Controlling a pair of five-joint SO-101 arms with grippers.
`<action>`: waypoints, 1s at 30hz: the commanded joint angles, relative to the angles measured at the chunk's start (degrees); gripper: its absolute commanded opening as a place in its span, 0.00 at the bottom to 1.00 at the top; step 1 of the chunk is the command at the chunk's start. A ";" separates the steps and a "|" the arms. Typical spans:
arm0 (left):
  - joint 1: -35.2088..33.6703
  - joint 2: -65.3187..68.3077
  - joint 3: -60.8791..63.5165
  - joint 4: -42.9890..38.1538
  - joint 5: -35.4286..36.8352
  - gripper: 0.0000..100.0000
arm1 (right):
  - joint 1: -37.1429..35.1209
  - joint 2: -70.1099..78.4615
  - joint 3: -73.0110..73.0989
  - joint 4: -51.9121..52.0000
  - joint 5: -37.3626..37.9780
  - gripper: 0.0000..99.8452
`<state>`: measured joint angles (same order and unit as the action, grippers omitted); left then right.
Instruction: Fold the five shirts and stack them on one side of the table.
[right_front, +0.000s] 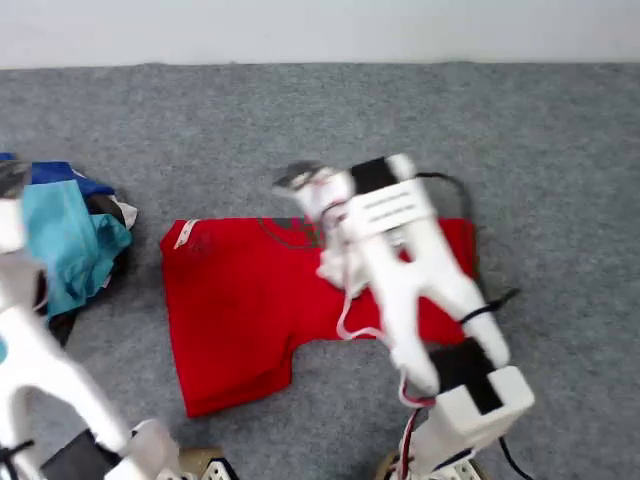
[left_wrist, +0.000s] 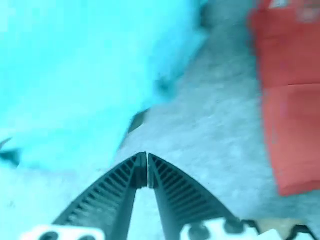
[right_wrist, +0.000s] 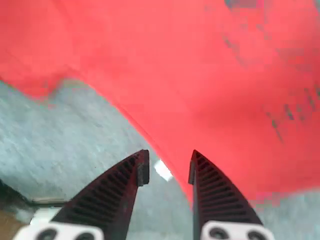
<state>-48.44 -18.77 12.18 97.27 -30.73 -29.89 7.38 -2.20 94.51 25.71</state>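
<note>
Right pincer, narrowly parted and empty, hangs over the red shirt at its edge. Left pincer, tips pressed together on nothing, hangs above the grey tabletop. Crumpled shirts lie heaped at the red shirt's nine o'clock.

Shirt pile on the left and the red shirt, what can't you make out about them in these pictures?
Shirt pile: high view, cut off by the edge and covered by the left arm; shirt count unclear.
Red shirt: high view, right arm covers its middle and most of the print.
Right tool: open above the edge; contact with cloth unclear.
</note>
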 joint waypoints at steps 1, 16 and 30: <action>-7.65 -2.55 -1.98 0.26 -3.52 0.02 | -8.66 -0.48 0.00 -4.88 -5.63 0.09; -16.09 -2.55 -1.98 0.09 -8.70 0.02 | -24.22 17.80 0.00 -8.48 -8.79 0.01; -15.12 -2.20 -2.07 -0.26 -8.70 0.02 | -30.20 6.64 0.00 -4.35 -8.62 0.03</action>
<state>-63.91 -19.21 12.18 97.27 -38.90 -57.93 19.69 -1.85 89.85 17.10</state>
